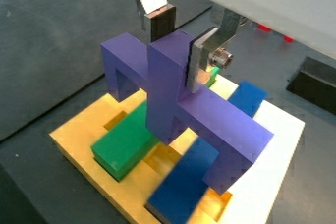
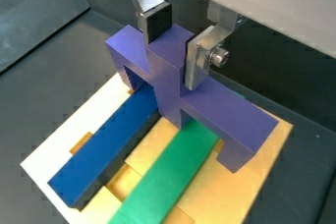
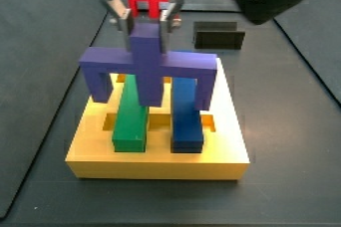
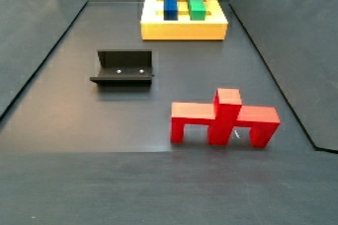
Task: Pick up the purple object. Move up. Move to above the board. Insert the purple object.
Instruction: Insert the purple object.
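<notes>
The purple object (image 1: 197, 110), a tall stem with a cross bar and two legs, hangs upright over the yellow board (image 1: 79, 130). Its legs are above the green piece (image 1: 125, 144) and the blue piece (image 1: 184, 189) lying on the board. My gripper (image 1: 180, 51) is shut on the top of the stem, one finger on each side; the other wrist view shows the same gripper (image 2: 176, 53) and purple object (image 2: 164, 66). In a side view the purple object (image 3: 147, 62) has its legs above the board (image 3: 160, 166). They are not seated.
The fixture (image 4: 123, 68) stands on the dark floor, apart from the board (image 4: 185, 30). A red object (image 4: 222, 120) stands upright on the floor near the front right. Raised dark walls edge the floor on both sides.
</notes>
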Motion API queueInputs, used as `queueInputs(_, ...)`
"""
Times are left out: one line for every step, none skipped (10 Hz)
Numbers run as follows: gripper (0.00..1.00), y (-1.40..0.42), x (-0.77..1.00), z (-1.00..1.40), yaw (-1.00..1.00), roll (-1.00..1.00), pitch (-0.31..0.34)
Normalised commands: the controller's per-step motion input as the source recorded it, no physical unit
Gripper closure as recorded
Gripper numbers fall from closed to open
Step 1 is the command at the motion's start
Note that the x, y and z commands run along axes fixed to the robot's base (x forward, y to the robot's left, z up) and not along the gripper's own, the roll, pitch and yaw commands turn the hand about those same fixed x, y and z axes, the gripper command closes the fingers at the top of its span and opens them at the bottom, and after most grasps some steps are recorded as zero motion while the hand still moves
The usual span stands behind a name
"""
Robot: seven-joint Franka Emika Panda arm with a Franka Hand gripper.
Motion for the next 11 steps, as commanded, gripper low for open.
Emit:
queueInputs(1.0, 0.0, 0.0, -0.13, 0.02, 0.03, 0.0)
queueInputs(1.0, -0.2, 0.0, 0.0, 0.21, 0.11, -0.001)
queueInputs(1.0, -0.23, 0.04, -0.03, 0.28, 0.18, 0.0)
queueInputs(1.0, -0.22, 0.06, 0.0, 0.31, 0.2, 0.0)
queueInputs(1.0, -0.17, 0.19, 0.0, 0.29, 0.19, 0.0)
queueInputs(1.0, -0.05, 0.35, -0.14, 0.24, 0.21, 0.0)
queueInputs(1.0, 0.0, 0.24, -0.17, 0.13, 0.19, 0.037)
queueInputs(1.0, 0.01, 0.06, -0.24, 0.04, 0.21, 0.05)
queueInputs(1.0, 0.0, 0.0, -0.28, 0.06, 0.26, 0.027)
queueInputs(1.0, -0.09, 0.0, -0.22, 0.02, 0.22, 0.0)
queueInputs(1.0, -0.11, 0.0, -0.21, 0.03, 0.2, 0.0)
